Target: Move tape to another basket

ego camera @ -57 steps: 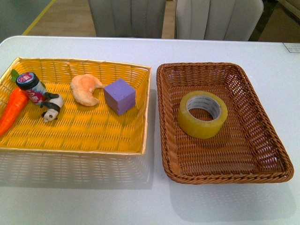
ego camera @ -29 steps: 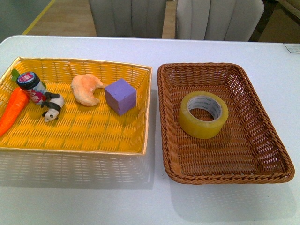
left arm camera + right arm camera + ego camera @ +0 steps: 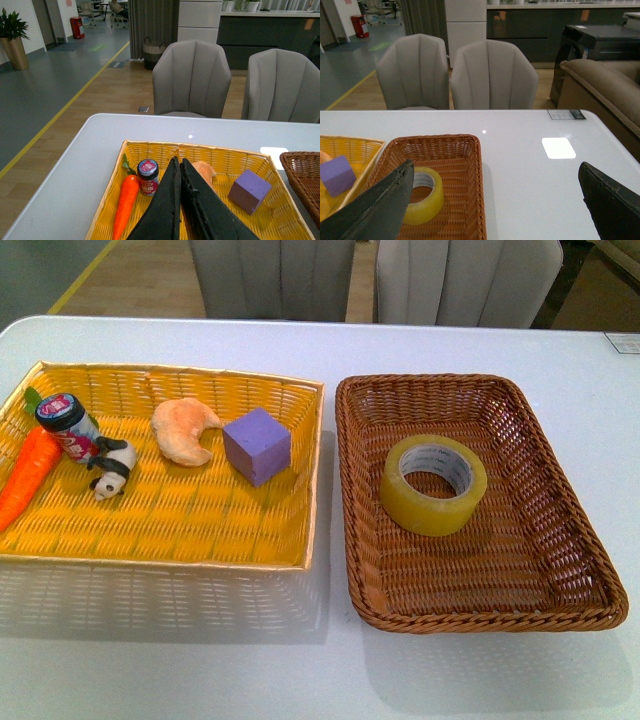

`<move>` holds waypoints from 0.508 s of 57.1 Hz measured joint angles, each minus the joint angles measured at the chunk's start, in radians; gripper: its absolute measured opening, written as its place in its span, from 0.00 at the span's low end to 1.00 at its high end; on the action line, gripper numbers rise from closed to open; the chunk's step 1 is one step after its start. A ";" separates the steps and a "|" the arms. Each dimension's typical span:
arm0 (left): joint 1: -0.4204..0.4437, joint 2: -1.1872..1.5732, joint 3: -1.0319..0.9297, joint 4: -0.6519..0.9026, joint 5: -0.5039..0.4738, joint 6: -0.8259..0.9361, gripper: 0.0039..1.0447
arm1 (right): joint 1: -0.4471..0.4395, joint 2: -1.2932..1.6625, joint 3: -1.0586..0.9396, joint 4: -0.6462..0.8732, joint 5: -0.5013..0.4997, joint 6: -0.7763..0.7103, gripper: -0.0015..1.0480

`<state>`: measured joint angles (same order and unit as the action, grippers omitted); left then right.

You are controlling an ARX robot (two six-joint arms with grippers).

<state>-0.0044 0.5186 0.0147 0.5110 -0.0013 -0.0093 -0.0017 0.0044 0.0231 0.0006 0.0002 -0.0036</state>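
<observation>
While neither arm shows in the front view, the white bench (image 3: 320,680) carries two trays side by side, close but apart. Right: brown wicker basket (image 3: 560,530), holding the tape (image 3: 433,485), a yellowish roll lying flat on its floor, left of centre, clear of the rim. Left: yellow basket (image 3: 200,530), holding, from left to right, a carrot (image 3: 28,475) cut off by the frame edge, a small dark-lidded jar (image 3: 66,424) lying tilted, a panda figure (image 3: 112,468) just beside the jar, a croissant (image 3: 184,429) and a purple cube (image 3: 257,445). Nothing lies over or against the tape. Far side: two grey chairs (image 3: 380,280), tops cut off. Left end effector (image 3: 179,200): fingers pressed together, hanging above the yellow basket, hiding part of the croissant and the panda in the left wrist view. Right end effector (image 3: 495,205): fingers spread wide, above the brown basket's near end; both fingertips show in the right wrist view. Jar label too small to read.
</observation>
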 joint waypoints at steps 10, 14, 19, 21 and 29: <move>0.000 -0.095 0.000 -0.090 0.001 0.000 0.01 | 0.000 0.000 0.000 0.000 0.000 0.000 0.91; 0.000 -0.133 0.000 -0.126 0.001 0.000 0.01 | 0.000 0.000 0.000 0.000 0.000 0.000 0.91; 0.000 -0.172 0.000 -0.164 0.001 0.000 0.01 | 0.000 0.000 0.000 0.000 0.000 0.000 0.91; 0.000 -0.189 0.000 -0.180 0.001 0.000 0.01 | 0.000 0.000 0.000 0.000 0.000 0.000 0.91; 0.000 -0.240 0.000 -0.232 0.001 0.000 0.01 | 0.000 0.000 0.000 0.000 0.000 0.000 0.91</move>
<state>-0.0044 0.2787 0.0143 0.2790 -0.0002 -0.0093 -0.0017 0.0044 0.0231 0.0006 0.0002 -0.0036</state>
